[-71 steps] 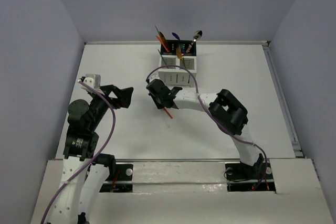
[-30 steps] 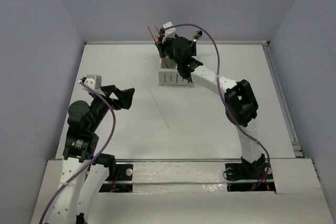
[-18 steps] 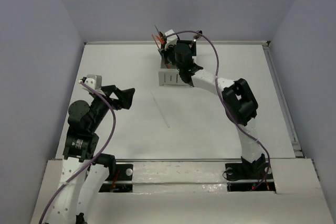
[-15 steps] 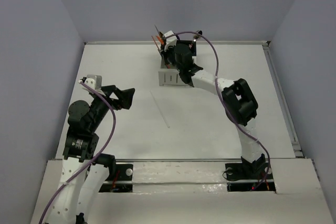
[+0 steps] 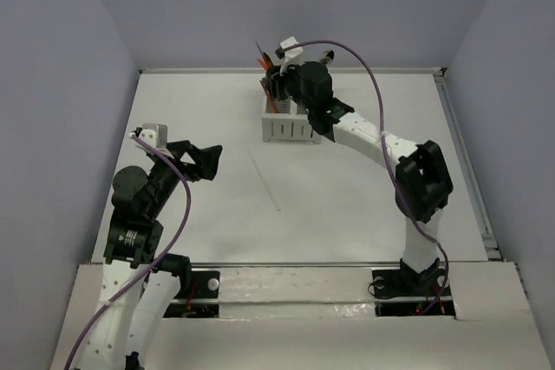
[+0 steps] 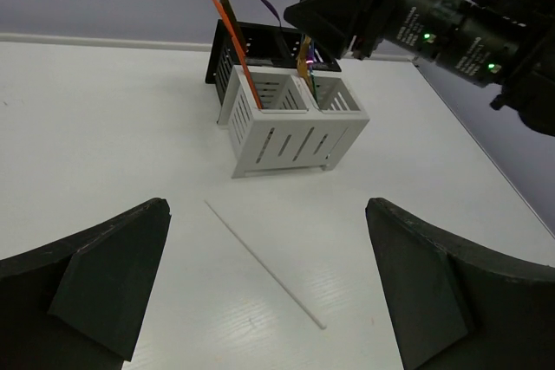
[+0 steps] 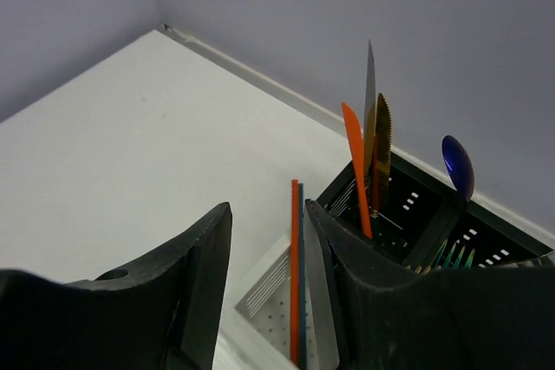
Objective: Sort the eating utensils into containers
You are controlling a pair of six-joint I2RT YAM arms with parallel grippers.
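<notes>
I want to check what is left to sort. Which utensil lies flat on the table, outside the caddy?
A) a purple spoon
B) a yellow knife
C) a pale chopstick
C: a thin pale chopstick lies alone on the table, in front of the caddy and not touching it.

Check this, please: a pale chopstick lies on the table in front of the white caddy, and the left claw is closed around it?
Not quite. The pale chopstick lies on the table in front of the white caddy, but the left claw is open, apart from it; the left wrist view shows this.
</notes>
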